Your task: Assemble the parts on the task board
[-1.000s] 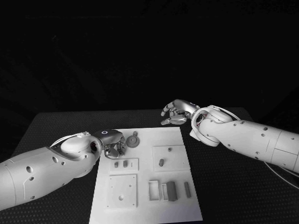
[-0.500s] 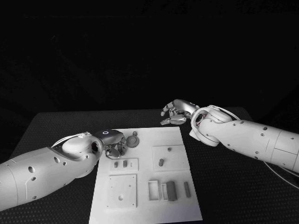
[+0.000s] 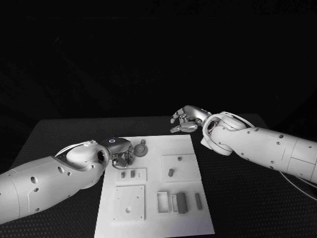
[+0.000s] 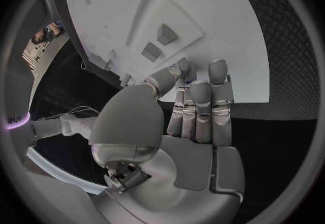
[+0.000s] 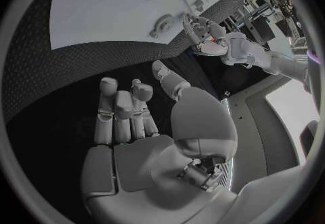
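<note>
Head view shows almost nothing changed from a second ago: my left hand (image 3: 120,151) has crept slightly toward the round grey part (image 3: 140,149) at the far left corner of the task board (image 3: 155,218), and my right hand (image 3: 186,119) has stayed put beyond the board's far edge, over the black desk (image 3: 58,131). My left fingers (image 4: 203,99) lie side by side and close together at the board's edge; whether they grip anything I cannot tell. My right fingers (image 5: 122,107) are curled in, holding nothing. Other grey parts (image 3: 182,203) lie beside open white boxes on the board's near right side. Bare desk runs along the board's left and right edges, and the near half of the board is uncovered by either arm.
</note>
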Motion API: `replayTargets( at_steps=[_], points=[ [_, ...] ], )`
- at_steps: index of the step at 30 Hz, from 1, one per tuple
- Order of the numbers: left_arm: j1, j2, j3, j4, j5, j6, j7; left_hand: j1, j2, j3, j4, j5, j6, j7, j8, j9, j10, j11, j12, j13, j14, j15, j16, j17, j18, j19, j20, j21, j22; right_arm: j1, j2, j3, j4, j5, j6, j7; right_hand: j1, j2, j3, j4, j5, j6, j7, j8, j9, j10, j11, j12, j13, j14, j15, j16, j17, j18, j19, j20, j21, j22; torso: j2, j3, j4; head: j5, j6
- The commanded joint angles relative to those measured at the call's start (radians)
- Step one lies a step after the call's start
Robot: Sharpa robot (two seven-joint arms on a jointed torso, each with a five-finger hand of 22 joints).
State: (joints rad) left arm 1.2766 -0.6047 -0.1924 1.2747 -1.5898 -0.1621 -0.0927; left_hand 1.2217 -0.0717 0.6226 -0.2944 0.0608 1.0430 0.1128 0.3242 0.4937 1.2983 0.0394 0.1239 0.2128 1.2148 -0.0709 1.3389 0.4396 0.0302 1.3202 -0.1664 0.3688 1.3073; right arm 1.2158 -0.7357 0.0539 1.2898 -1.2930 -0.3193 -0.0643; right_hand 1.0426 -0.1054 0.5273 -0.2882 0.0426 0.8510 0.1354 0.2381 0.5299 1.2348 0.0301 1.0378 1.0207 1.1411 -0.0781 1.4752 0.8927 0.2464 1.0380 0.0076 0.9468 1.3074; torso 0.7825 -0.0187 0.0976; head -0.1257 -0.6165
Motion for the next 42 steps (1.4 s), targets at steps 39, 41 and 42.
replayTargets(
  at_steps=[39,41,42],
  points=[
    [-0.001,-0.086,0.0,-0.049,0.196,-0.108,0.017,0.027,-0.062,-0.024,0.006,0.001,-0.115,0.04,-0.053,-0.025,-0.043,0.025,-0.034,0.004,-0.016,0.022,-0.005,0.009,0.071,-0.009,0.02,-0.007,0.021,0.0,-0.016,0.0,0.001,0.016,0.03,0.046,0.012,-0.013,0.011,-0.003,0.006,-0.026,0.016,-0.022,-0.006,-0.008,0.006,-0.005,-0.004,-0.005,0.007,-0.007,-0.003,0.015,0.0,0.001,-0.012,0.017,0.0,0.001,-0.0014,-0.007,0.011],
    [0.0,-0.1,0.006,-0.053,0.324,-0.133,0.038,0.019,-0.064,-0.024,0.006,0.001,-0.108,0.044,-0.049,-0.024,-0.042,0.025,-0.034,0.005,-0.022,0.022,-0.011,0.006,0.069,-0.015,0.021,-0.011,0.02,0.0,-0.021,0.0,0.004,0.024,0.041,0.059,0.016,-0.015,0.011,-0.003,0.006,-0.028,0.018,-0.023,-0.006,-0.02,0.008,-0.013,-0.007,-0.013,0.008,-0.012,-0.005,0.015,-0.008,0.004,-0.016,0.016,-0.001,0.0013,-0.001,-0.01,0.013],
    [0.0,-0.104,0.01,-0.056,0.371,-0.137,0.047,0.013,-0.065,-0.024,0.007,0.001,-0.107,0.045,-0.047,-0.024,-0.044,0.027,-0.035,0.005,-0.029,0.024,-0.019,0.003,0.067,-0.023,0.023,-0.017,0.017,0.0,-0.022,0.0,0.005,0.025,0.042,0.061,0.018,-0.015,0.011,-0.003,0.006,-0.028,0.018,-0.023,-0.006,-0.028,0.008,-0.019,-0.01,-0.019,0.009,-0.016,-0.006,0.015,-0.013,0.006,-0.019,0.016,-0.001,0.0014,-0.0003,-0.012,0.015]
  ],
)
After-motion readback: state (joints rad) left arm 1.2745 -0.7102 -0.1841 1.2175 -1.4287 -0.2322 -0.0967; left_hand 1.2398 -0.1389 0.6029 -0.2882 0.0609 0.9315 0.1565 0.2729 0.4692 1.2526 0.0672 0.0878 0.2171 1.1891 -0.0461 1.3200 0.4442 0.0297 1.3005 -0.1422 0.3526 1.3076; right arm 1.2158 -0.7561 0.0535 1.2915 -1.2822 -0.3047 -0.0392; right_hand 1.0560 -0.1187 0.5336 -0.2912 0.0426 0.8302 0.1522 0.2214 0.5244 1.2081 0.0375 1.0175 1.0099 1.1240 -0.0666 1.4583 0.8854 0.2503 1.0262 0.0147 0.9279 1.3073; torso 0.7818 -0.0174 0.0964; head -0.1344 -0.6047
